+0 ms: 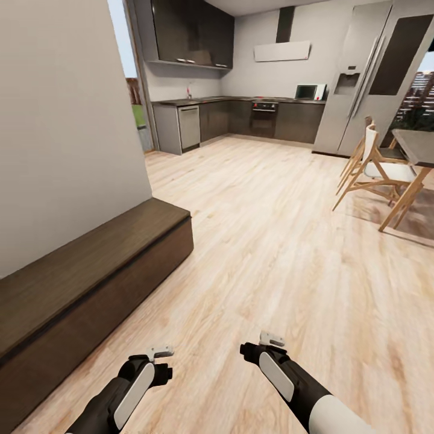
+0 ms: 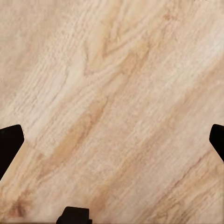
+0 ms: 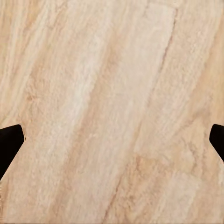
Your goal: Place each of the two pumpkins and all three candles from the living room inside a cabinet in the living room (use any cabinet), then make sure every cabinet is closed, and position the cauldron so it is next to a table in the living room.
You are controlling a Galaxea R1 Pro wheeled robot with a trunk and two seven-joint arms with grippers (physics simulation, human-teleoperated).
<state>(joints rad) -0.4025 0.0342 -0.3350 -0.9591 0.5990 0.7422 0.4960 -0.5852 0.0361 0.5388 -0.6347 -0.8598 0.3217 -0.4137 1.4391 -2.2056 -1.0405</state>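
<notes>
The long low dark brown cabinet (image 1: 90, 265) runs along the pale wall at the left, and its front looks flush and shut. Both arms hang low over the light wooden floor. My left gripper (image 1: 158, 361) is just right of the cabinet's near end, and my right gripper (image 1: 265, 345) is beside it over bare planks. In the left wrist view the left gripper (image 2: 112, 140) is open, with dark fingertips (image 2: 9, 140) far apart and nothing between them. The right gripper (image 3: 112, 140) is open in the same way. The pumpkins, candles, cauldron and coffee table are out of view.
Wide wooden floor (image 1: 259, 229) stretches ahead to a grey kitchen (image 1: 241, 117) with a tall fridge (image 1: 374, 72). At the right stand a dining table (image 1: 419, 144) and wooden chairs (image 1: 374, 169). A pale wall (image 1: 60, 120) rises above the cabinet.
</notes>
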